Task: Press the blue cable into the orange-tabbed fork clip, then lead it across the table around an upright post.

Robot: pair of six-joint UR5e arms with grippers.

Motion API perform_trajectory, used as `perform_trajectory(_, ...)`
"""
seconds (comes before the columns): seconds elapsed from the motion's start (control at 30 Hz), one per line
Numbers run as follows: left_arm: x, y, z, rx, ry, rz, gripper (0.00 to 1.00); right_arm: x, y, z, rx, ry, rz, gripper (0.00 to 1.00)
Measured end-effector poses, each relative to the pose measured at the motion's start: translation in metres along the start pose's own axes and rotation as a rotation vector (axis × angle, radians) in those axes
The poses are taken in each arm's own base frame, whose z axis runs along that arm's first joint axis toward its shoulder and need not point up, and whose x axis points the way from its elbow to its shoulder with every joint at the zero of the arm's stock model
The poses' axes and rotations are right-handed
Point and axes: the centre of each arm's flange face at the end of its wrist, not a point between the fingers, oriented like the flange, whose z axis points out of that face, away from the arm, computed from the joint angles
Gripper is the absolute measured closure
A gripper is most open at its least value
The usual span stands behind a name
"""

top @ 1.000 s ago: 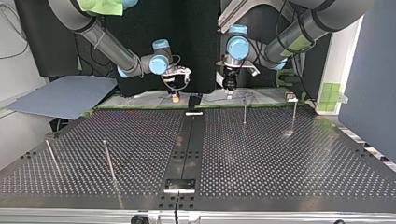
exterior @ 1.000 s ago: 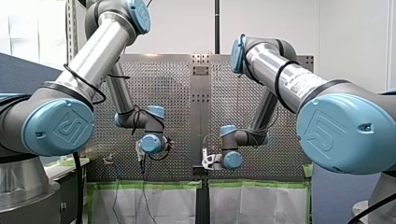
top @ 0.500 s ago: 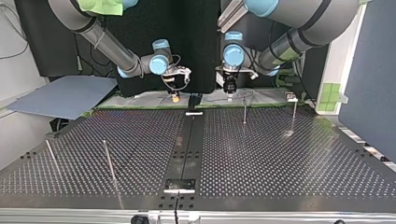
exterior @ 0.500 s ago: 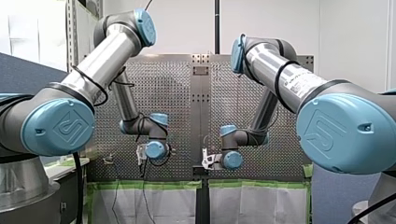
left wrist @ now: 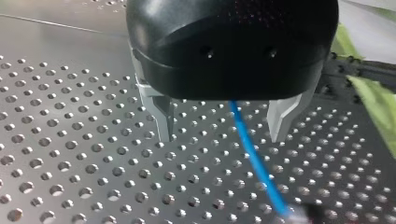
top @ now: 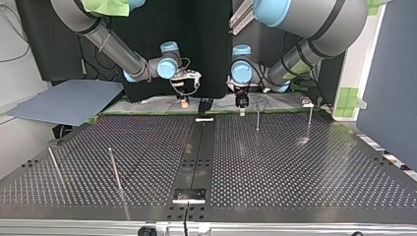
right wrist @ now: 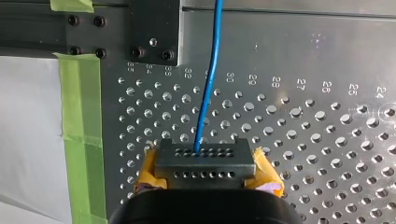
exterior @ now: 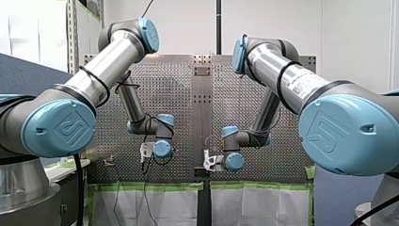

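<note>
Left end effector (left wrist: 222,137) shifted nearer right end effector (right wrist: 204,156), spread astride blue cable (left wrist: 247,149), right one clamping it

Thin upright posts (top: 115,169) stand on the perforated table (top: 295,167).

Arms: two, left arm (exterior: 101,70) and right arm (exterior: 282,70). Grippers: two, one per arm, left gripper (left wrist: 223,137) and right gripper (right wrist: 204,156). Metal fingers (left wrist: 164,119) on left gripper: two. Yellow pads (right wrist: 148,170) on right gripper: two. Blue cable (left wrist: 250,156): one. Table (top: 295,167): one, in two perforated halves with one dark centre strip (top: 196,157). Posts (top: 257,117): four. Two stand near table's far edge at top view's right, two toward its near corner at top view's left. Grey-blue sheet (top: 69,101) beyond far corner: one.
</note>
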Motion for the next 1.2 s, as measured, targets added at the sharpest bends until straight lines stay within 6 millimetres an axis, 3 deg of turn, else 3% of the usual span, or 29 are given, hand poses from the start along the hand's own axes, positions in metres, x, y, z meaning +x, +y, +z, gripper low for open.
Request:
perform_trajectory(0.77, -0.0033, 0.0058, 0.0012, -0.085, 0.047, 0.176, 0.00, 0.0010, 0.0001, 0.0008, 0.001, 0.001, 0.000, 1.00)
perform_trajectory(0.83, -0.0039, 0.0056, 0.0014, -0.086, 0.047, 0.184, 0.05, 0.0009, 0.0000, 0.0008, 0.001, 0.001, 0.000, 1.00)
perform_trajectory(0.9, -0.0040, 0.0056, 0.0015, -0.088, 0.047, 0.190, 0.24, 0.0010, -0.0003, 0.0007, 0.002, 0.001, 0.000, 1.00)
perform_trajectory(0.93, -0.0041, 0.0057, 0.0016, -0.089, 0.047, 0.191, 0.24, 0.0010, -0.0003, 0.0007, 0.002, 0.001, 0.000, 1.00)
perform_trajectory(0.97, -0.0044, 0.0059, 0.0016, -0.091, 0.046, 0.192, 0.34, 0.0010, -0.0004, 0.0007, 0.002, 0.002, 0.000, 1.00)
perform_trajectory(1.0, -0.0045, 0.0059, 0.0016, -0.092, 0.046, 0.193, 0.55, 0.0011, -0.0004, 0.0008, 0.002, 0.002, 0.000, 1.00)
perform_trajectory(1.03, -0.0046, 0.0058, 0.0015, -0.092, 0.046, 0.194, 0.55, 0.0013, -0.0005, 0.0009, 0.002, 0.002, 0.000, 1.00)
perform_trajectory(1.07, -0.0046, 0.0056, 0.0013, -0.093, 0.046, 0.196, 0.74, 0.0014, -0.0005, 0.0010, 0.002, 0.003, 0.000, 1.00)
perform_trajectory(1.1, -0.0045, 0.0054, 0.0012, -0.093, 0.046, 0.197, 0.86, 0.0015, -0.0006, 0.0011, 0.002, 0.003, 0.000, 1.00)
perform_trajectory(1.13, -0.0046, 0.0051, 0.0011, -0.093, 0.046, 0.199, 0.86, 0.0015, -0.0007, 0.0011, 0.002, 0.003, 0.000, 1.00)
perform_trajectory(1.17, -0.0044, 0.0048, 0.0008, -0.092, 0.046, 0.201, 1.00, 0.0015, -0.0009, 0.0010, 0.002, 0.003, 0.000, 1.00)
perform_trajectory(1.2, -0.0044, 0.0044, 0.0007, -0.092, 0.046, 0.202, 1.00, 0.0014, -0.0008, 0.0009, 0.002, 0.003, 0.000, 1.00)
